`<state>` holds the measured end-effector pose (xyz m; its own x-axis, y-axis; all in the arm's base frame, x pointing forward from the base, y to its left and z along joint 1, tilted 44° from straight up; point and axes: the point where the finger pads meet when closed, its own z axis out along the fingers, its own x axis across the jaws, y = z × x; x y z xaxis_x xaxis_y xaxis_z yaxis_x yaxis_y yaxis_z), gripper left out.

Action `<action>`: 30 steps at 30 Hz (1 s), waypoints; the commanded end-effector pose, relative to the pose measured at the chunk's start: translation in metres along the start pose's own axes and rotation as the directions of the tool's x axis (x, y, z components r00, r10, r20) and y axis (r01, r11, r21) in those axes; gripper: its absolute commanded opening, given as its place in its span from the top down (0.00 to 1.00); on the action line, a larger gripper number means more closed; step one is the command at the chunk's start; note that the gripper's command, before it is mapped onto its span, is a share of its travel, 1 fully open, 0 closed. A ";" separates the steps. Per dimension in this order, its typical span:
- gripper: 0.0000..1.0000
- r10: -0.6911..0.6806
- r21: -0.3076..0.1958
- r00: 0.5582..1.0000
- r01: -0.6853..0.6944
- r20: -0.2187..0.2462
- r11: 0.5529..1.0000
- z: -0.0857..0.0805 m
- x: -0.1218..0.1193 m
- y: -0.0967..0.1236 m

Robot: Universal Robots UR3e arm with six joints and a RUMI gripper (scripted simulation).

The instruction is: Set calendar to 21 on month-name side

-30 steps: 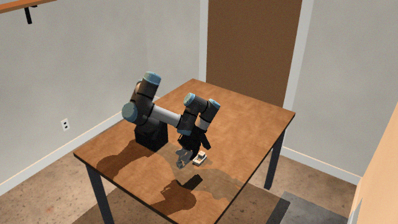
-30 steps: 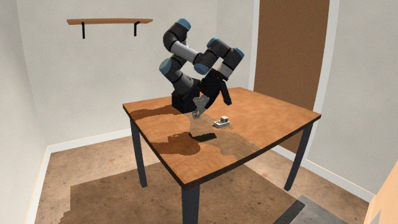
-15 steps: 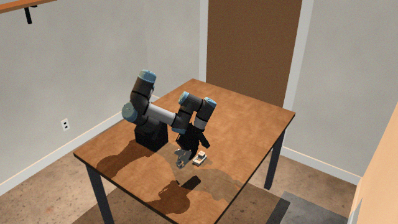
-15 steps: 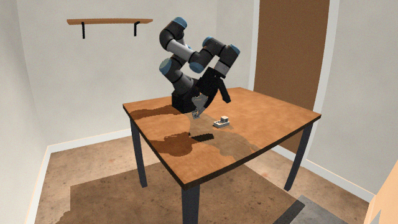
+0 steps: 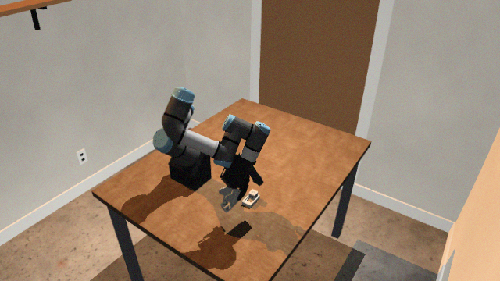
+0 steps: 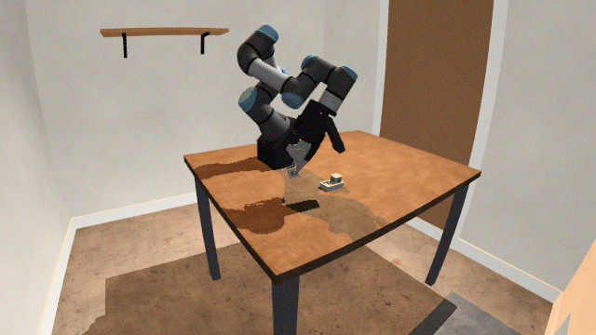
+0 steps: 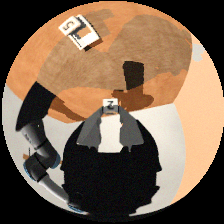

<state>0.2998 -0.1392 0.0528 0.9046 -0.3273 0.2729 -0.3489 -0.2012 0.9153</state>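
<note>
Brown, softly mottled wood topped the rectangular table (image 5: 305, 133) (image 6: 396, 158). Above it tilted the UR3e arm (image 5: 201, 142) (image 6: 272, 76), dark grey with blue caps. Its grey, angular jaws (image 5: 231, 200) (image 6: 294, 168) were clamped on a small white cube (image 7: 110, 104) marked 2. Nearby, a pale, open rectangular tray (image 5: 247, 203) (image 6: 331, 187) (image 7: 91, 40) held another cube (image 5: 254, 193) (image 6: 335, 178) (image 7: 69, 25) at one end, marked 5.

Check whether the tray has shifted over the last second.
No. The tray sits in the same spot against the edges of the table in both the top and exterior views.
</note>
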 end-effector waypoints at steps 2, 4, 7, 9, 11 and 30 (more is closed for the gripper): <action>0.90 0.001 0.002 1.000 -0.001 -0.001 1.000 0.000 0.000 0.000; 0.90 0.001 0.002 1.000 -0.001 -0.001 1.000 0.000 0.000 0.000; 0.90 0.001 0.007 1.000 -0.001 0.001 1.000 0.000 0.000 0.000; 0.90 0.002 0.013 1.000 -0.002 0.003 1.000 0.000 0.000 0.000; 0.90 0.002 0.021 1.000 -0.002 0.006 1.000 0.000 -0.001 0.000; 0.90 0.000 0.165 1.000 -0.004 0.025 0.986 0.002 -0.003 0.001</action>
<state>0.2959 -0.1400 0.0516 0.8967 -0.3561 0.2631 -0.3795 -0.3123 0.8709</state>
